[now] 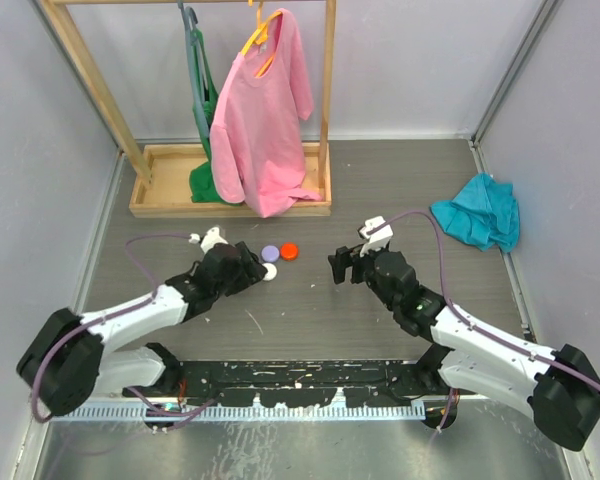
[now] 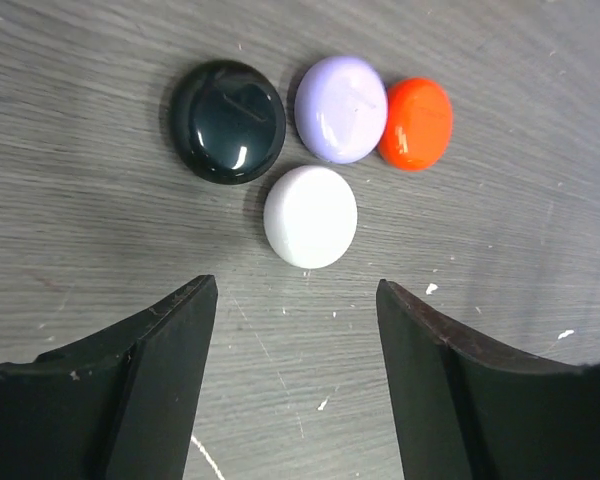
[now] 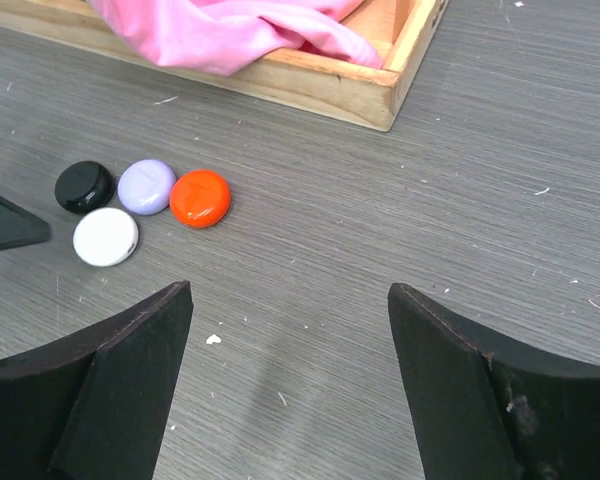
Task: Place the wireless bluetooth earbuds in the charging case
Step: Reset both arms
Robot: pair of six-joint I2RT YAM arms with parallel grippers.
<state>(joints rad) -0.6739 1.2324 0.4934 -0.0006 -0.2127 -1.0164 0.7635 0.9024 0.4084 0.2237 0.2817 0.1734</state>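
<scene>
Four closed round cases lie bunched on the grey table: black (image 2: 228,121), lilac (image 2: 341,108), red (image 2: 416,123) and white (image 2: 310,217). They also show in the right wrist view: black (image 3: 84,186), lilac (image 3: 146,186), red (image 3: 200,198), white (image 3: 105,236). No tiny earbuds show in any view. My left gripper (image 2: 295,290) is open and empty, just short of the white case (image 1: 270,272), not touching it. My right gripper (image 3: 290,292) is open and empty over bare table, right of the red case (image 1: 289,250).
A wooden clothes rack with a tray base (image 1: 230,207) stands at the back, holding a pink shirt (image 1: 263,120) and a green garment (image 1: 202,95). Its base corner shows in the right wrist view (image 3: 380,95). A blue cloth (image 1: 477,212) lies at the right wall.
</scene>
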